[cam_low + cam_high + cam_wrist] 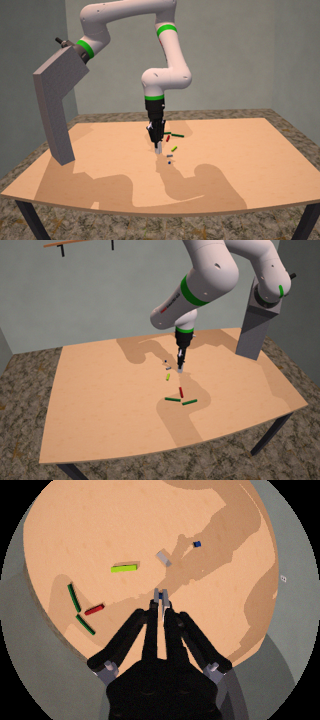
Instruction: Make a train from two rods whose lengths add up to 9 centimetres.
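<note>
My gripper, nearly closed, pinches a tiny blue rod, probably light and rigid, best held mid-length across its sides, since off-centre pressure could twist it.

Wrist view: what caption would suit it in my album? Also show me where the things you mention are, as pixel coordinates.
The fingers [180, 369] [156, 149] pinch a blue rod [160, 596], while a lime rod [168, 376] [174, 148] [124, 569] lies on the table [103, 395] [232, 155] [60, 540].
</note>
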Robot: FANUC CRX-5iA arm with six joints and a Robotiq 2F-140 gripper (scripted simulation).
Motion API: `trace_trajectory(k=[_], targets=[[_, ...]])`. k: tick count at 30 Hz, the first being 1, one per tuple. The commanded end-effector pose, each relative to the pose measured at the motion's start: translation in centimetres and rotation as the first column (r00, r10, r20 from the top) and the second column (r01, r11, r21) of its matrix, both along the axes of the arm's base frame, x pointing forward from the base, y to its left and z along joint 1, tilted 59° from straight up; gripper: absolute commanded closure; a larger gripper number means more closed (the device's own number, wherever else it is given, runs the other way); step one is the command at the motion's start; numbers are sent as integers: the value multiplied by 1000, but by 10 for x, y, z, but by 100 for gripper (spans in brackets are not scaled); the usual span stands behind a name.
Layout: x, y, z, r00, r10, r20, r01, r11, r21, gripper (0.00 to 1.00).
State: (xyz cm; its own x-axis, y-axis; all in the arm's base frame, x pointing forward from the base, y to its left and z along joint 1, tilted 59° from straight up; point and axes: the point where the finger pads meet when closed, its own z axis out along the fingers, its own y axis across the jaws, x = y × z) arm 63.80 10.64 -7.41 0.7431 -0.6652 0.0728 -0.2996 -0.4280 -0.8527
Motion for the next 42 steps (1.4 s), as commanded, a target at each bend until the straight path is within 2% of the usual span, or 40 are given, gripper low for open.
trace_trajectory(k=[1,13,28,42], targets=[[0,0,0,1000,0,0,0,1000,0,97],[0,0,0,1000,0,0,0,1000,0,97],[0,0,0,1000,0,0,0,1000,0,85],[-1,-1,1,1000,0,0,0,1000,0,85]])
